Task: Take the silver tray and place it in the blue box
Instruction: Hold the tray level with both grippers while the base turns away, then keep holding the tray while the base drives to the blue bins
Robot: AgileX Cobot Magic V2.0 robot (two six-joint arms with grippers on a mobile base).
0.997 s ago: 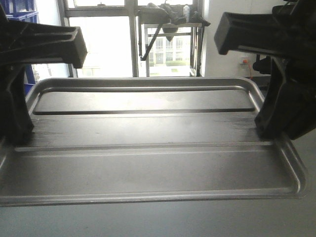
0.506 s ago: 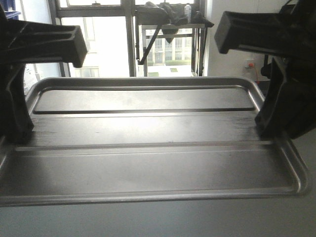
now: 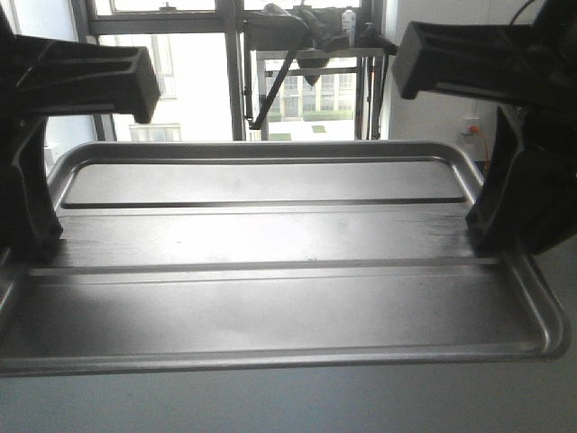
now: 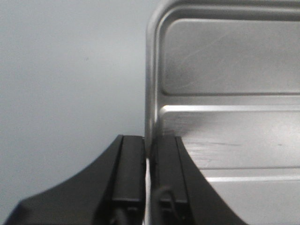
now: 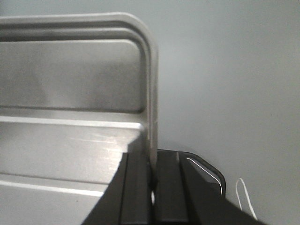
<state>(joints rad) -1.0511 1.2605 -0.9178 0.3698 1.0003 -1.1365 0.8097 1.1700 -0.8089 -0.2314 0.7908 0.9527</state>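
The left gripper (image 4: 149, 150) is clamping the side rim of the silver tray (image 4: 225, 61), with one black finger (image 4: 131, 173) sitting outside the rim and the other resting on the tray floor. Beyond the gripper, the rim is running to a rounded corner. Two bright ridges are crossing the floor. A plain grey surface (image 4: 61, 84) is showing beside the tray.

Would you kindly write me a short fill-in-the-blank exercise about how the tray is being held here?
The silver tray is gripped by ____ tools.
The left tool is ____ on the tray's rim.
The right tool pinches the rim at the robot's ____ side.
The tray's floor is ____, with nothing on it.
Missing words: two, shut, right, empty.
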